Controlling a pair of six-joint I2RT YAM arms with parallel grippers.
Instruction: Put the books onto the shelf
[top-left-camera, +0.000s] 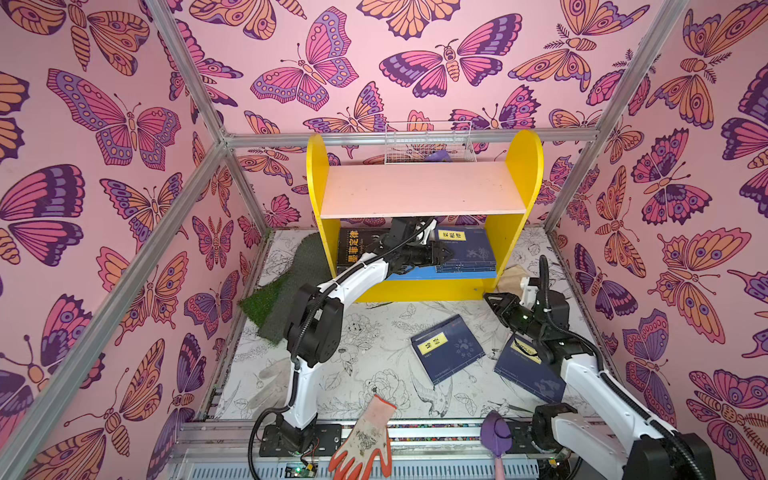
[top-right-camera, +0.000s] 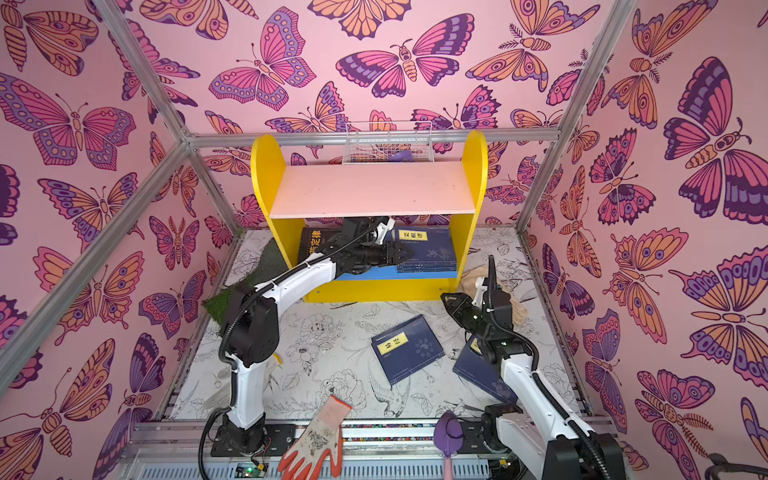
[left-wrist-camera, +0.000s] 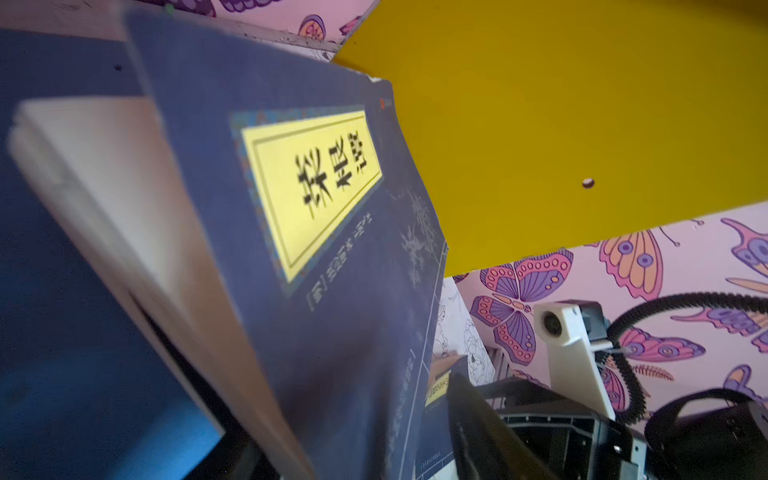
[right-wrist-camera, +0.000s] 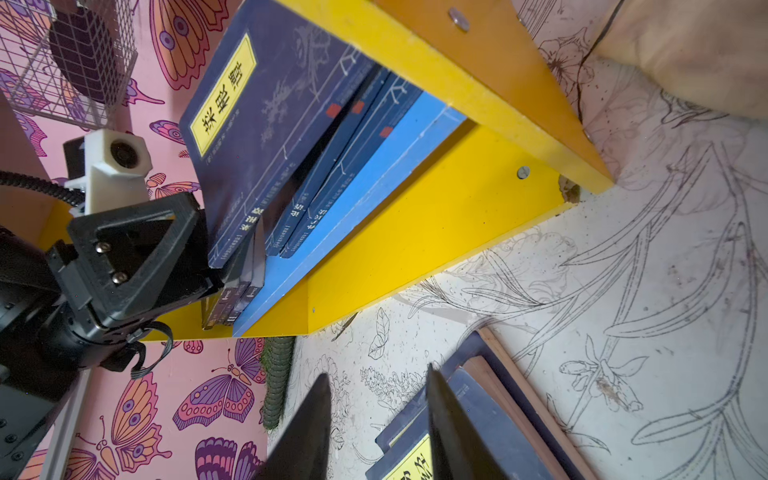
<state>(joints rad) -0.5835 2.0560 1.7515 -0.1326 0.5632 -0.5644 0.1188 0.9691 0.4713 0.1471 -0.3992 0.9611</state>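
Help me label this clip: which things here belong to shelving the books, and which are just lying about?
Job: shelf; black-covered books and navy stack on its blue lower board; loose navy book; second loose navy book.
Lying about: wire basket, glove, purple trowel, green turf, beige cloth.

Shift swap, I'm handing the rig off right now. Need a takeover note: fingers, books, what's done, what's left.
Left gripper: inside the shelf's lower tier, fingers around the top book of the navy stack. Can't tell whether it is gripped or released.
Right gripper: open, empty, above the table.
Done: black paperback and the navy stack lie on that tier.
Left: navy book mid-table, and a second navy book partly under the right arm.
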